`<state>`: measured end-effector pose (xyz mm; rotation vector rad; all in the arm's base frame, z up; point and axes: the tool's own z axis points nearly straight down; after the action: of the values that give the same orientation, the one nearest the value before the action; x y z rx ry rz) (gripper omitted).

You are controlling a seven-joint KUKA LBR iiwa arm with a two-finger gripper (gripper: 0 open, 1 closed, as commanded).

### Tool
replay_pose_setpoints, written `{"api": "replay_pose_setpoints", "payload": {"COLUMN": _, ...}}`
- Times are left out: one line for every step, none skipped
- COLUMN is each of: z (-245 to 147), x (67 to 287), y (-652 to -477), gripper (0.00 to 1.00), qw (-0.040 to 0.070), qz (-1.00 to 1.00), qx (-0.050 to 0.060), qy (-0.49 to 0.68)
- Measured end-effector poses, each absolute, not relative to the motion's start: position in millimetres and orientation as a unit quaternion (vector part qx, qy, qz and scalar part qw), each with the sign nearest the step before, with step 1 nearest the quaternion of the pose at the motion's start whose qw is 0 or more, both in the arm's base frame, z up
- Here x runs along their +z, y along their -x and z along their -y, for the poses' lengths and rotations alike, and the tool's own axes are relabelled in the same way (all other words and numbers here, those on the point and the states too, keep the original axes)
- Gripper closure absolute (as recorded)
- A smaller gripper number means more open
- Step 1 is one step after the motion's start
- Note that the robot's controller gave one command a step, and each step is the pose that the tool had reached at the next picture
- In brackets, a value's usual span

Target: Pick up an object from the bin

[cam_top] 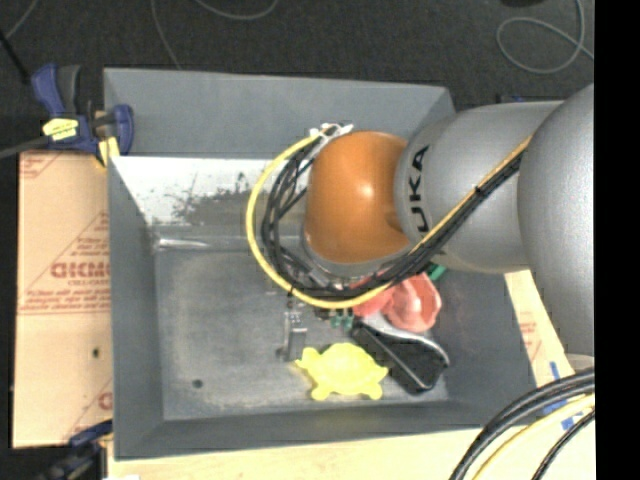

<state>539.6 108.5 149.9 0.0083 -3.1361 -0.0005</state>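
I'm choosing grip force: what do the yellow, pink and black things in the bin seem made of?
Yellow flat toy: probably soft rubber or foam; matte, with a lobed outline. Pink thing: perhaps soft plastic or rubber; slight sheen, partly hidden. Black thing: likely hard plastic or rubber; dark with a pale rim, uncertain.

Arm (pixel 500 198) extended from right; gripper (pixel 293 336) seemingly pointing down.

You have the grey arm (pixel 480 198), with its orange wrist cover (pixel 350 203), over the middle of the grey metal bin (pixel 135 298). Its gripper (pixel 293 340) sits low near the front wall, just beside a flat yellow plastic shape (pixel 343 372). A black curved object (pixel 408 360) lies just right of that, with a pink lump (pixel 413 304) behind it.
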Motion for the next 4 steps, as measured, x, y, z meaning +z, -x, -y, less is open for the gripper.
{"api": "replay_pose_setpoints", "payload": {"z": -108, "x": 154, "y": -541.2, "gripper": 0.00, "qw": -0.001, "qz": 1.000, "qx": -0.001, "qy": -0.002}}
{"api": "replay_pose_setpoints", "payload": {"z": -71, "x": 136, "y": -539.6, "gripper": 0.00, "qw": -0.002, "qz": 1.000, "qx": -0.001, "qy": -0.027}}
{"api": "replay_pose_setpoints", "payload": {"z": -14, "x": 113, "y": -538.6, "gripper": 0.00, "qw": 0.001, "qz": 1.000, "qx": 0.001, "qy": -0.028}}
{"api": "replay_pose_setpoints", "payload": {"z": -10, "x": 104, "y": -509.6, "gripper": 0.00, "qw": -0.002, "qz": 0.998, "qx": 0.001, "qy": -0.056}}
